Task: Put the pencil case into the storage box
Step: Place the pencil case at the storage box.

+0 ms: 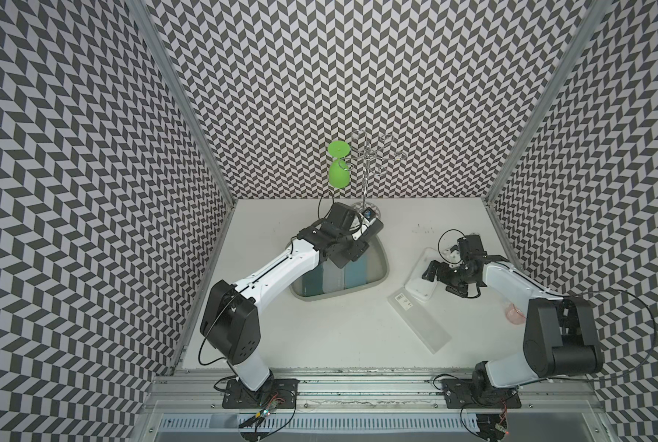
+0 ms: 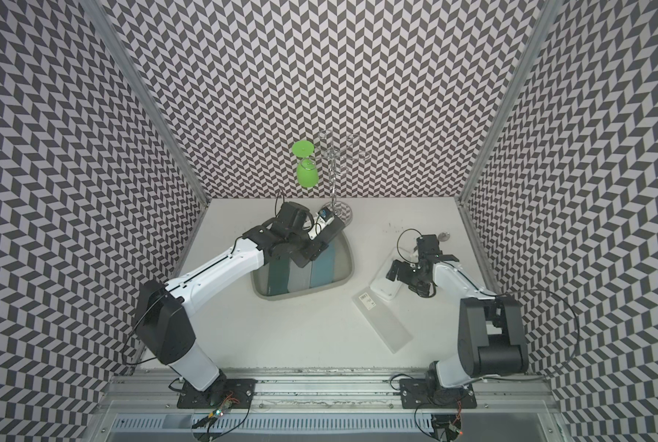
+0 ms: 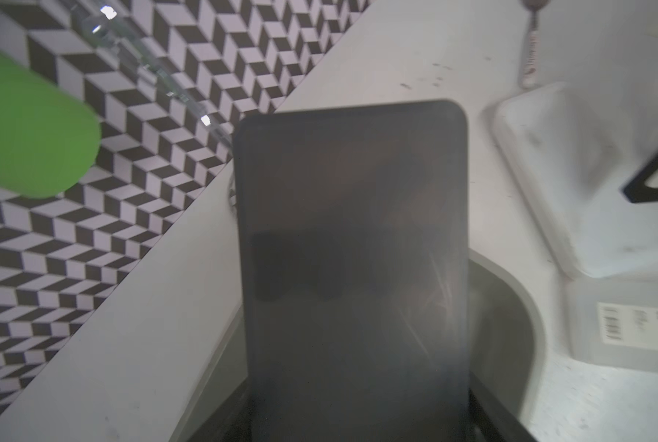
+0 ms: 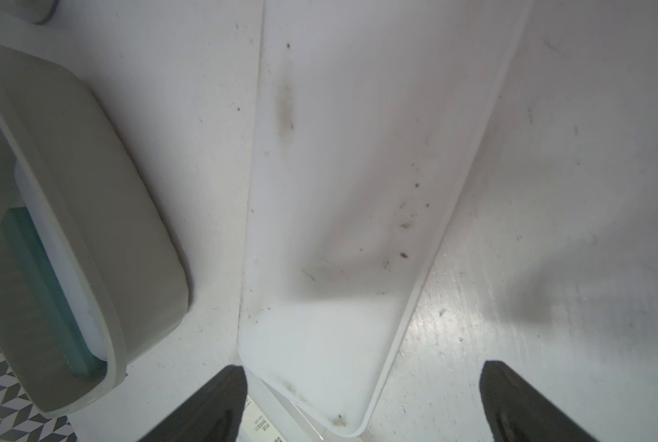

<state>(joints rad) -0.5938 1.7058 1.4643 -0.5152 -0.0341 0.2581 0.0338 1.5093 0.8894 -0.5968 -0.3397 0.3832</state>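
Placing step, approx mid-way. Holding dark pencil case [image 3: 352, 248] in left gripper [image 3: 358, 426], jaws part-closed across its width, firm-looking clamp. Carrying it tilted over far end of storage box [image 1: 383, 266], not yet down inside. Can't tell from any view whether touching the rim.

Already in box, side by side: teal case [image 1: 314, 281], frosted case [image 1: 333, 277], blue case [image 1: 356, 271]. Filling most of the floor, w/ a bare strip beside the blue one on the right-arm side.

Hovering right gripper [image 4: 361, 413] over white tray [image 1: 419, 289], jaws spread wide, nothing between them. Lying on table just beside the tray, clear of the box: labelled frosted case [image 1: 419, 325], prob next to go in.

Next, by judgement:
- Level the dark case so as to match the lie of the three inside.
- Shift toward the bare strip, or else settle on top of the others if too narrow.
- Lower till resting, then open jaws and lift straight up.
- Keep clear of green glass [image 1: 338, 172] on wire rack [image 1: 369, 160], close behind the wrist.

Risks: catching the far rim w/ the overhanging end; dropping from height and knocking the stored cases askew.
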